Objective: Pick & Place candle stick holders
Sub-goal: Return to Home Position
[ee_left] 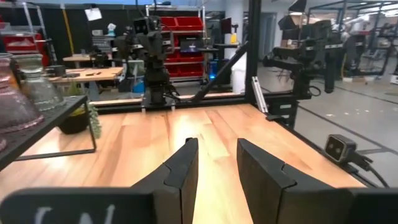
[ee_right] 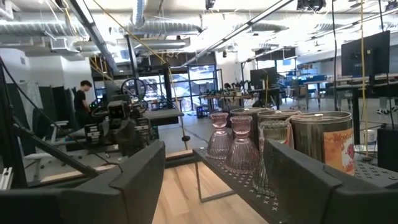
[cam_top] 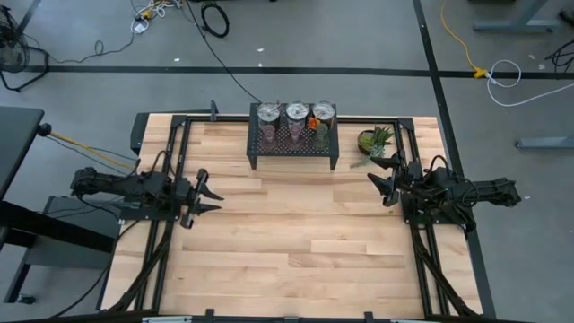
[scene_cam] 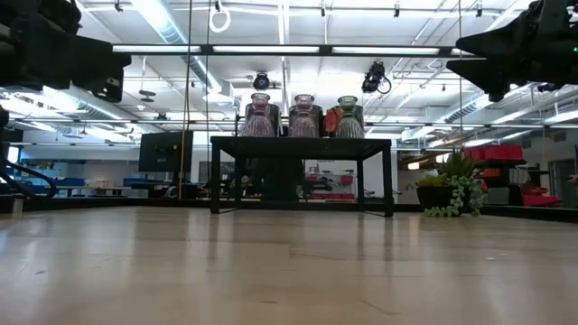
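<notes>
Looking down from the high camera, I see the left claw (cam_top: 213,197) hanging over the left part of the wooden table (cam_top: 296,251). It is released, its two fingers (ee_left: 183,168) spread with only bare wood between them. Well apart from it, across the table, the right claw (cam_top: 380,184) hangs over the right part, also released, fingers wide and grasping nothing. Ahead of both claws, roughly between them and off toward the table's far edge, stands the black mesh rack (cam_top: 269,154). All six candle stick holders (cam_top: 269,113) sit on top of it. Three silver holders (cam_top: 297,112) form the row farther from the claws, and the one nearest the right claw bears an orange part (cam_top: 313,122). Three glass holders (cam_top: 295,135) form the nearer row: two are pinkish, and the olive-green one (cam_top: 321,135) is closest to the right claw. A spiky potted plant (cam_top: 377,141) stands near the right claw, on its far side, just beside the end of the rack. Through the right wrist camera I also see a person (ee_right: 81,102) in the room beyond the table.
</notes>
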Tool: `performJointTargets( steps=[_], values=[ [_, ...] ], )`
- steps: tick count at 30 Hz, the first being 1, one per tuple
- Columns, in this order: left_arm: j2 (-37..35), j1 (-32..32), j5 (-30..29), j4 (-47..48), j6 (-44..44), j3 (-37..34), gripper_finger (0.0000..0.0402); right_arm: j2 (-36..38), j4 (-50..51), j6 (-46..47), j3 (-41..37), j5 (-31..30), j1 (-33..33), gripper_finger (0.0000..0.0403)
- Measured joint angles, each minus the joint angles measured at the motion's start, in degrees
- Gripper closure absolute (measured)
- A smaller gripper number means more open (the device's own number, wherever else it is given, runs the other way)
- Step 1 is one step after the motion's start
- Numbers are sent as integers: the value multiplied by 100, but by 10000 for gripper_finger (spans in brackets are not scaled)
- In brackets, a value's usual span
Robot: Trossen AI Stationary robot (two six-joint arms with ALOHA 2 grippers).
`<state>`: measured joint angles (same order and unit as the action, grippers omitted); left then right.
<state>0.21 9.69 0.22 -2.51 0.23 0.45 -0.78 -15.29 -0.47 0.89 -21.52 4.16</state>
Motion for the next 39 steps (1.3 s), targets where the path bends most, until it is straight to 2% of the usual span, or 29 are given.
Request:
performJointTargets(
  steps=[39],
  values=[
    [15, 0, -102, -22, -3, 0, 287, 0, 0, -4, 2, -6, 0, 134]
  ],
)
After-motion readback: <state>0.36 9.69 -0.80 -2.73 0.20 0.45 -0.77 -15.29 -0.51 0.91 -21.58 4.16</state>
